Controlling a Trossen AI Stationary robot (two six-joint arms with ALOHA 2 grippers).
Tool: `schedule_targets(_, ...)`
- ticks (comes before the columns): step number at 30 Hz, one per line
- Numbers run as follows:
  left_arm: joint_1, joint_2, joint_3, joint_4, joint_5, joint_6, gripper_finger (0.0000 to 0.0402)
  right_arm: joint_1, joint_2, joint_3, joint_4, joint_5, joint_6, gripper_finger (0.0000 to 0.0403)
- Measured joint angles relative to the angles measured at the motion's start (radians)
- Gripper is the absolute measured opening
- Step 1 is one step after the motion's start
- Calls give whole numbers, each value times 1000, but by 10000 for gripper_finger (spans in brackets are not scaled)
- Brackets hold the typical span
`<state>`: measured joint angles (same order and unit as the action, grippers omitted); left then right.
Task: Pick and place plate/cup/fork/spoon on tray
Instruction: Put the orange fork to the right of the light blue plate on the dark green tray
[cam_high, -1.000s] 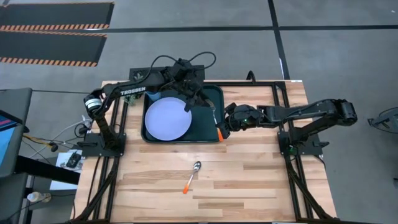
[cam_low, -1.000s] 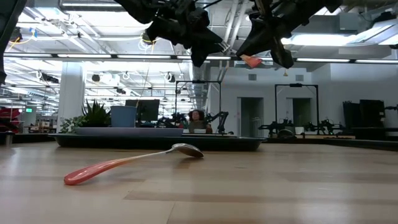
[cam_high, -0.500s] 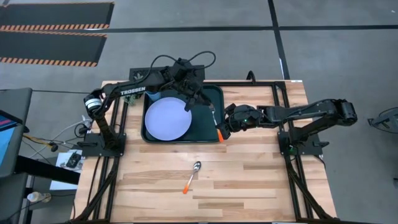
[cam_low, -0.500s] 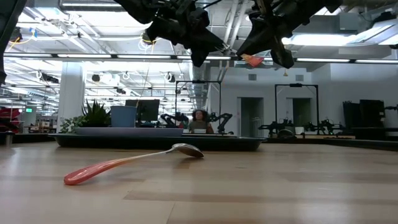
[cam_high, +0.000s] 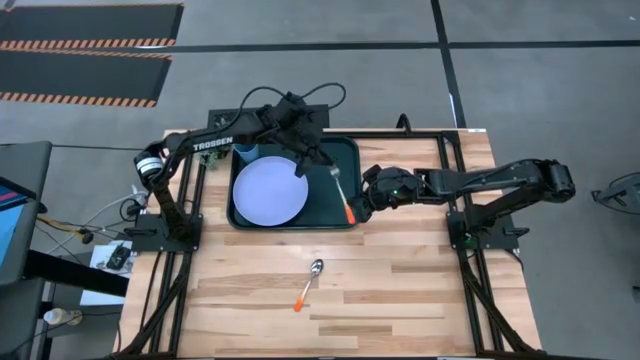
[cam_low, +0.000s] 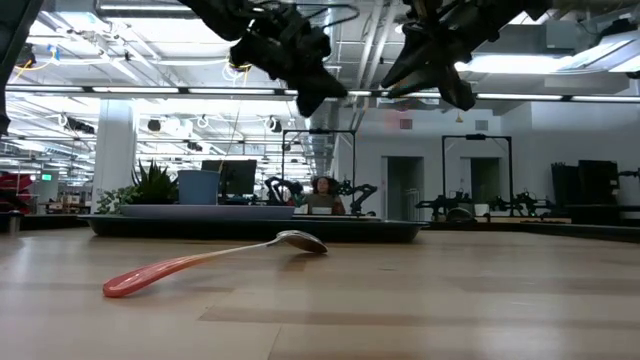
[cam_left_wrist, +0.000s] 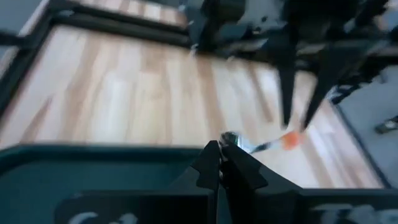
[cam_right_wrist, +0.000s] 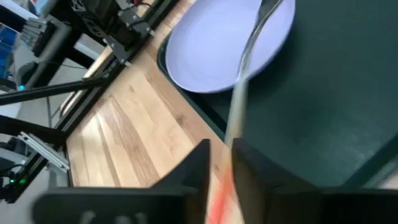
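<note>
The dark green tray (cam_high: 343, 150) holds the pale plate (cam_high: 269, 190), with the blue cup (cam_high: 245, 152) at its far left corner. The fork (cam_high: 341, 192) is in the air above the tray's right part, tines far, orange handle toward the near right corner. My right gripper (cam_high: 362, 203) hangs open just right of that handle. In the right wrist view the blurred fork (cam_right_wrist: 239, 93) runs between the parted fingers of my right gripper (cam_right_wrist: 221, 149). My left gripper (cam_high: 304, 166) is shut above the plate's far right edge, holding the fork by its tined end. The spoon (cam_high: 310, 283) lies on the table.
The spoon (cam_low: 200, 262) rests on bare wood near the table's middle, bowl toward the tray, handle toward the near edge. The arm mounts and black frame rails stand at the left and right edges. A person (cam_low: 322, 193) sits far behind the table.
My right gripper has let go of the fork. The fork has passed from the fingers to my left gripper, and its orange handle no longer shows at the gripper in the low view. My left gripper has shut above the tray and drawn slightly toward the far left.
</note>
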<state>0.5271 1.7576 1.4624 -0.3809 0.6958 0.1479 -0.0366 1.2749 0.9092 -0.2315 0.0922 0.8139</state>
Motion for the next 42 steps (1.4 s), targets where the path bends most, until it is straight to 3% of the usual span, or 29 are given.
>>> schedule_targets(6,38,0,0,-101,-68,127,0,-19,-14,2,-40,-15,17,195)
schedule_targets(11,63,13,0,-115,-55,194,0,-17,-31,1,-68,-18,52,241)
schedule_targets(15,73,82,67,-211,-47,220,0,3,-64,0,-107,-22,88,244)
schedule_targets(21,61,254,313,-495,-98,311,0,50,-105,2,-125,-15,103,234)
schedule_targets(28,50,418,513,-617,-134,290,0,87,-130,-1,-201,-11,83,233)
schedule_targets(42,66,520,547,-619,-182,305,0,102,-131,0,-227,-11,51,233)
